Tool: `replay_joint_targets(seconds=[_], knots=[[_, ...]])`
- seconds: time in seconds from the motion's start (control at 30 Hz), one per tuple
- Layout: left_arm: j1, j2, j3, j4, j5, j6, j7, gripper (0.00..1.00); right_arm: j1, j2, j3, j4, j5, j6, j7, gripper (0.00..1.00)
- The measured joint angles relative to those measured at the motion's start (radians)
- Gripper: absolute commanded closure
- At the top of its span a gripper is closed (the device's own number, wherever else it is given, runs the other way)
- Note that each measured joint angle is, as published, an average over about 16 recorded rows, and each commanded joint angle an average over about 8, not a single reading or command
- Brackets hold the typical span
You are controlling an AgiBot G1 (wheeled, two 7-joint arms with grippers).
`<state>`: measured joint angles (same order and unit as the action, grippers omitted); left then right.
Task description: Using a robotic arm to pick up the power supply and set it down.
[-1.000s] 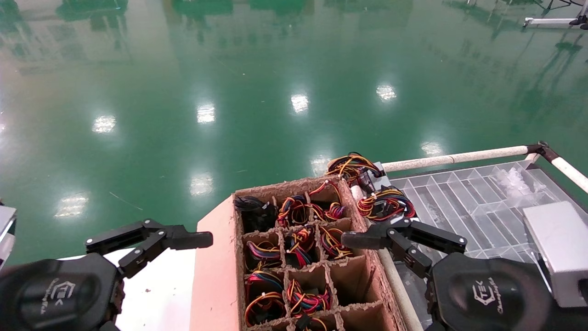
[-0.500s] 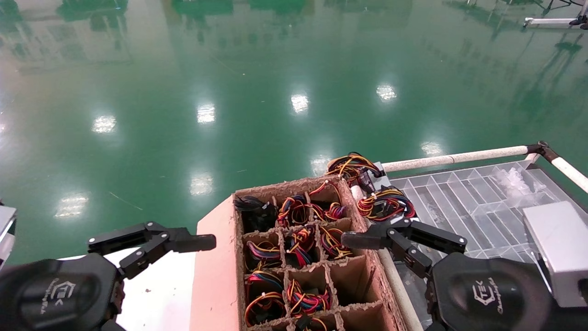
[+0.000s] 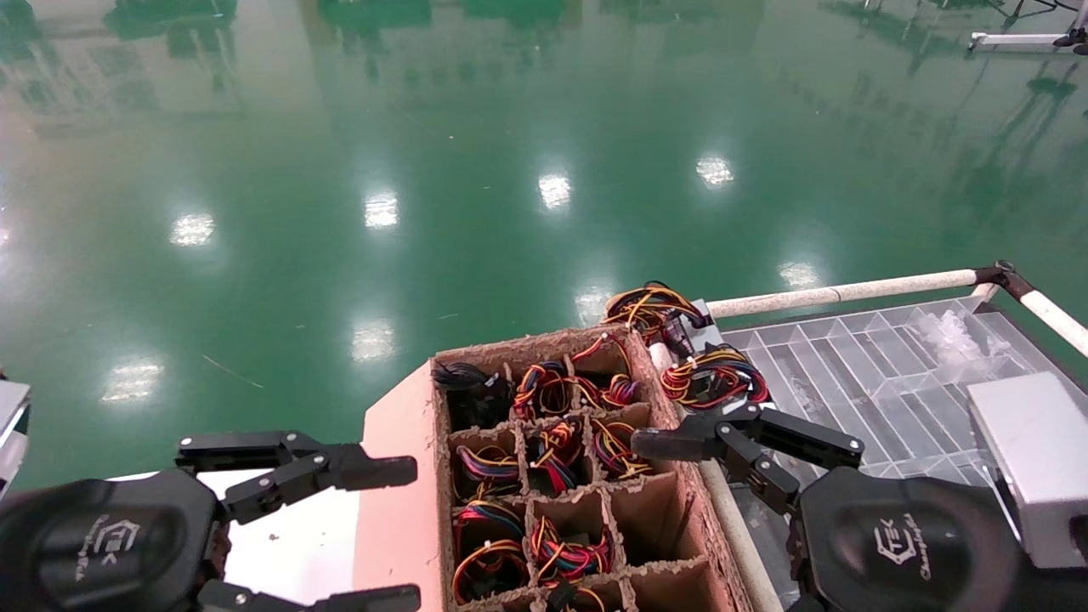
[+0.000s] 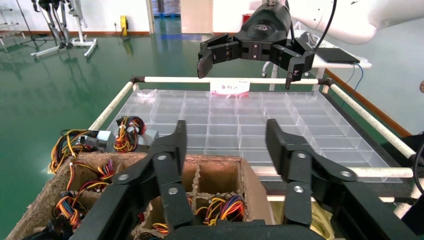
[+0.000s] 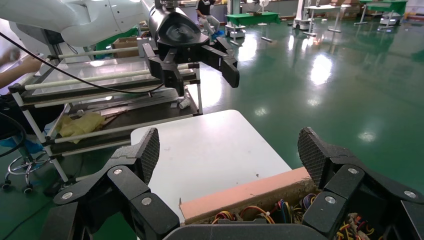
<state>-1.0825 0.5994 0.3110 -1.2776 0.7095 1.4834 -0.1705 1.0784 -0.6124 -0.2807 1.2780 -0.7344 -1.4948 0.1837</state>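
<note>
Two power supplies [image 3: 712, 376] already lie out of the cardboard divider box [image 3: 561, 476], at the far left corner of the clear compartment tray [image 3: 884, 374], just ahead of the right claw [image 3: 680, 442]; more wire bundles fill the box's cells below and beside both claws, though several cells nearest the robot look vacant. The right claw hangs spread wide and holds nothing over the box's edge beside the tray, and the left claw [image 3: 399, 531], partly closed and still closing, also bare, hovers at the box's opposite wall above the white counter [image 3: 289, 544]. By my reading the job is partway through: some units are moved, none is in hand, and the next pick is not yet begun.
</note>
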Motion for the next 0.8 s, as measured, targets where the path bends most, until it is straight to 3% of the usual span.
replay_joint_targets(seconds=[0.43,0.8], knots=[[0.000,0.000,0.000,0.000,0.000,0.000,0.000,1.00,0.003,0.010,-0.015,-0.002,-0.051,0.023,0.010,0.00],[0.000,0.000,0.001,0.001,0.000,0.000,0.000,1.00,0.055,0.013,-0.094,-0.001,-0.278,0.105,0.063,0.00]])
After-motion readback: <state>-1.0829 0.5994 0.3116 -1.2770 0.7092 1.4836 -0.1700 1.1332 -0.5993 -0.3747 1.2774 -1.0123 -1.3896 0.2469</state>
